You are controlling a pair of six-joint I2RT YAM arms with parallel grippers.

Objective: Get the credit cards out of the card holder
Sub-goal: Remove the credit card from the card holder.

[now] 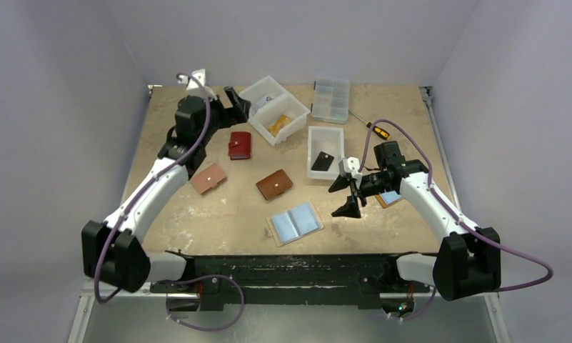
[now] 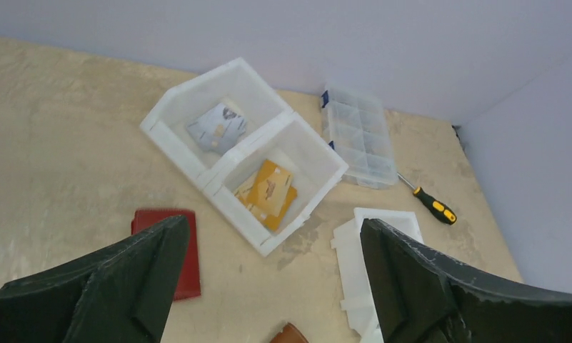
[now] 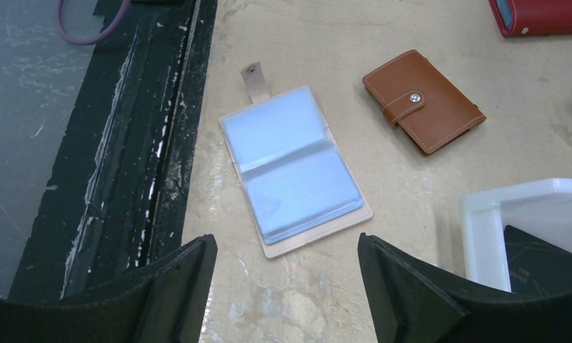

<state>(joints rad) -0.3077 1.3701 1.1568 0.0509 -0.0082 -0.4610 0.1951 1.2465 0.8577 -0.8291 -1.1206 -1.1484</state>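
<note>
Left gripper (image 2: 274, 239) and right gripper (image 3: 286, 246) both hang open and empty, so imo the right one should drop onto the card holder (image 3: 293, 168) lying open at the bench's (image 3: 411, 211) near edge and pinch a card's edge, not the sleeve.

The table (image 1: 197, 214) looks like bare wood, rough and scuffed, with pale chalky patches. The open card holder (image 3: 293, 171) has glossy clear plastic sleeves in a matt beige cover, possibly leather. The brown card holder (image 3: 423, 100) is smooth stitched leather with a shiny metal snap. The two-part bin (image 2: 179, 158) is matt white plastic; the left gripper's fingers (image 2: 147, 286) are rough matt black
</note>
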